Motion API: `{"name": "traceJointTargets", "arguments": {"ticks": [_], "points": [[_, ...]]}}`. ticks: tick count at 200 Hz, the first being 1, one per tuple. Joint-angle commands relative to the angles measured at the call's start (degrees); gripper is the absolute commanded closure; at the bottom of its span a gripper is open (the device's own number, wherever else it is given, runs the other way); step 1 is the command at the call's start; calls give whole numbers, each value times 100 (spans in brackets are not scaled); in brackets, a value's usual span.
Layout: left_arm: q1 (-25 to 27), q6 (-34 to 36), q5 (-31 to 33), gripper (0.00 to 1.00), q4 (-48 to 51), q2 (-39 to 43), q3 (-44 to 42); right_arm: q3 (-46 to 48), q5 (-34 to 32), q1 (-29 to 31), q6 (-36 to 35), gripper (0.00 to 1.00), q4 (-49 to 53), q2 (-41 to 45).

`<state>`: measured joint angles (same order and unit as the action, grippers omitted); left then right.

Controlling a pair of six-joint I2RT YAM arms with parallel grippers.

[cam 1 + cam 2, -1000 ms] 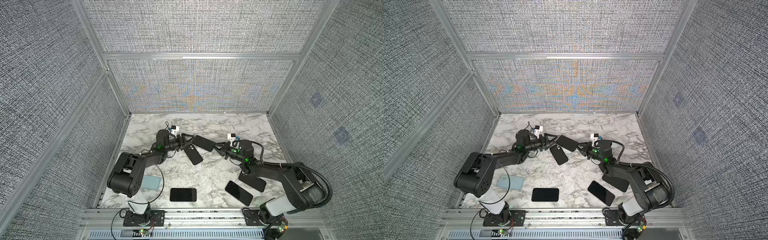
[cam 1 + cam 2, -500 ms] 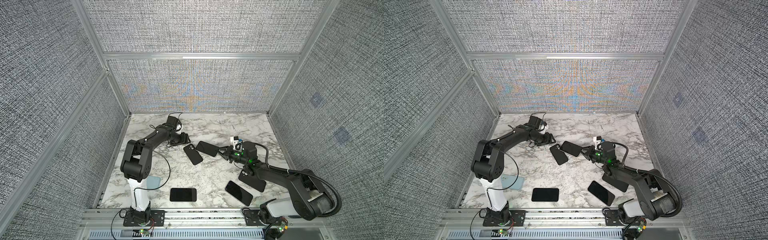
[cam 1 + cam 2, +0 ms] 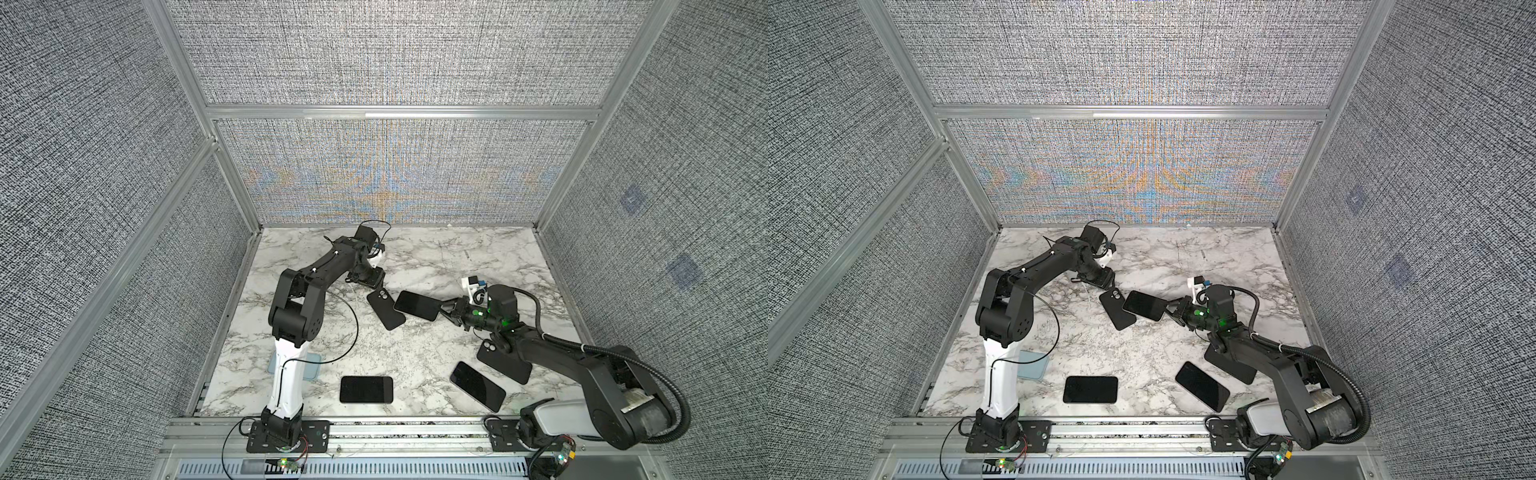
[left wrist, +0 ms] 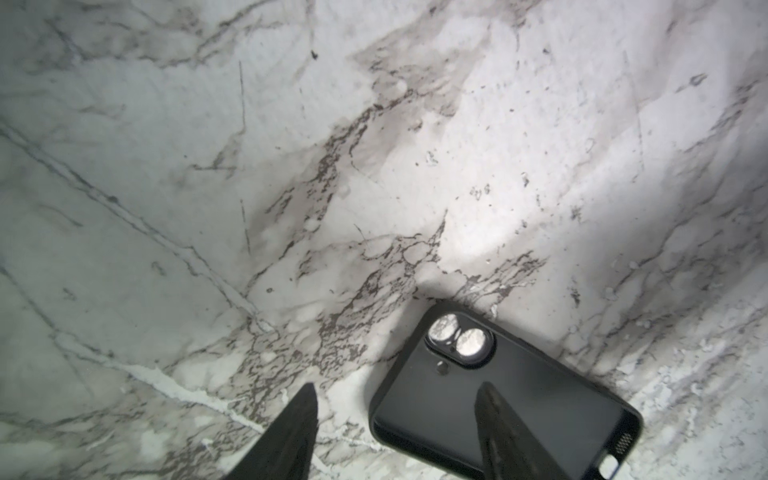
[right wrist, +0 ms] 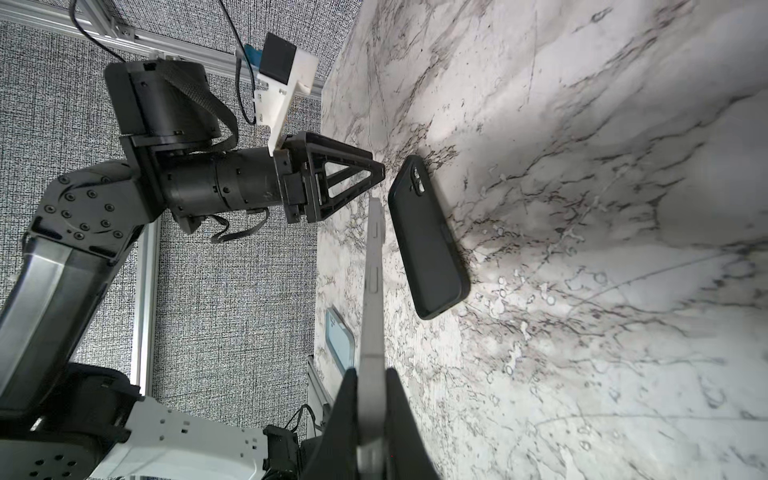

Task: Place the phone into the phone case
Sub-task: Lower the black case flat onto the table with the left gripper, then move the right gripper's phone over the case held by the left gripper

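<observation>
Left gripper (image 4: pixel 397 390): jaws spread, empty, at the case's camera end.
Phone case (image 3: pixel 385 308): flat on the marble.
Phone (image 3: pixel 417 305): lifted just beside the case, long axis angled across it.
Right gripper (image 3: pixel 448 309): pinching the phone's end.

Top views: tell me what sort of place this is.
Probably a robot test booth: grey fabric walls in aluminium framing, two arms bolted to a front rail, several phones on a marble-look tabletop.
</observation>
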<state>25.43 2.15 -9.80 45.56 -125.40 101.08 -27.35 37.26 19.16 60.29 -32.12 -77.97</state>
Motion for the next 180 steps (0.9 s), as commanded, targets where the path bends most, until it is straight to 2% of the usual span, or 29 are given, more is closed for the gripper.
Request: {"name": "traceJointTargets", "arguments": {"ticks": [1, 52, 125, 180], "points": [[73, 260, 261, 40, 260, -119, 104, 2, 124, -17, -168, 99, -1, 71], [146, 318, 193, 47, 145, -182, -48, 39, 123, -52, -214, 99, 9, 39], [164, 236, 370, 72, 127, -283, -132, 64, 128, -50, -125, 100, -233, -113], [182, 65, 479, 81, -85, -68, -613, 31, 187, -44, -278, 100, -101, -199]]}}
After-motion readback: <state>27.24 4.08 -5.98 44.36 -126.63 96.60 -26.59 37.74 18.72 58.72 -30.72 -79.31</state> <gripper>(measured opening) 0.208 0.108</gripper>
